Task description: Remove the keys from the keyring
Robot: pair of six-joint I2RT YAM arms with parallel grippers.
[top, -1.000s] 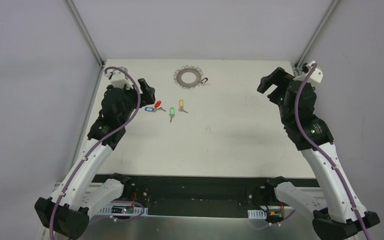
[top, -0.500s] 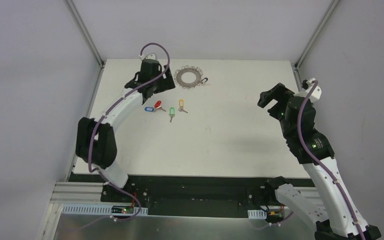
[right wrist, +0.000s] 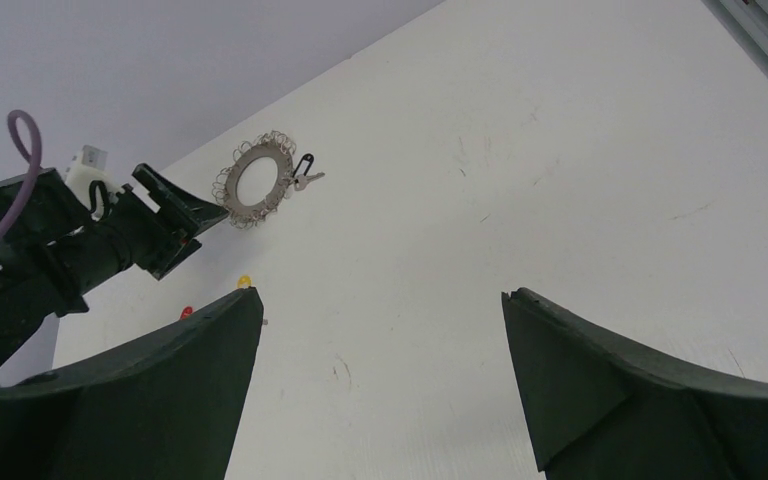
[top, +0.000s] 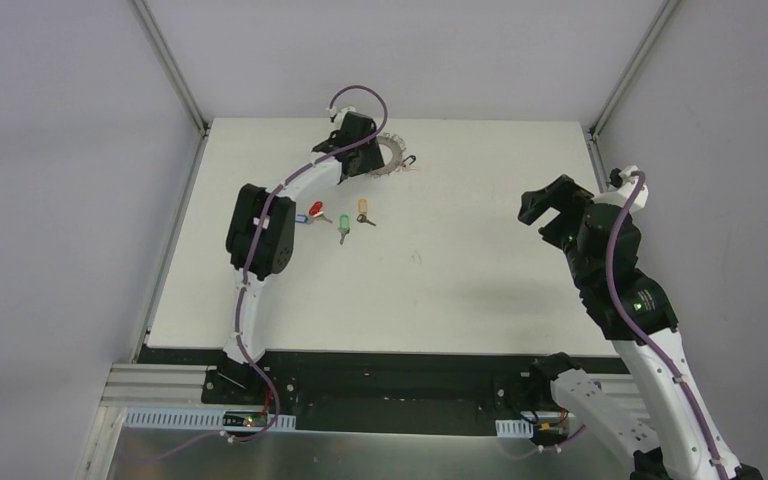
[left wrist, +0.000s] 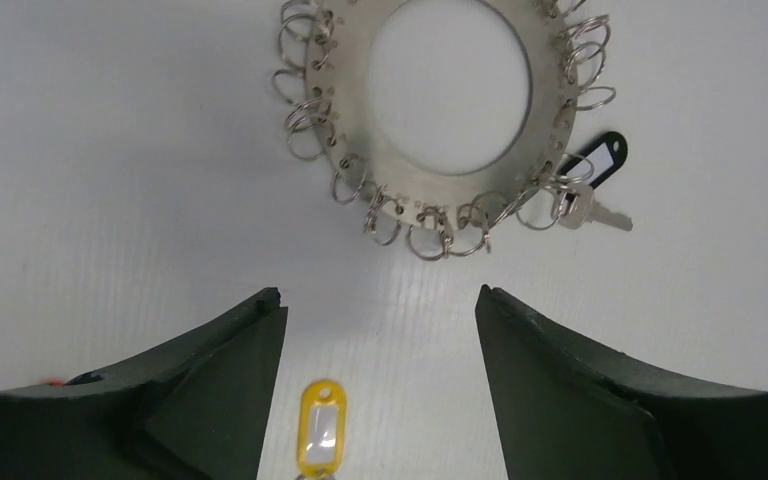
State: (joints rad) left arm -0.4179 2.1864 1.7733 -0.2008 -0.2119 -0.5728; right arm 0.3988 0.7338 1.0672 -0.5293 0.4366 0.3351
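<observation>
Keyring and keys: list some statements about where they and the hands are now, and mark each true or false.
1. The black-tagged key hangs on the keyring. True.
2. The yellow-tagged key is on the keyring. False: it lies loose on the table, apart from the ring.
3. The left hand is shut on the keyring. False: its jaws are open and empty, just short of the ring.
4. The right hand is open and holds nothing. True.
5. The blue-tagged key and the red-tagged key lie loose, next to each other. True.
</observation>
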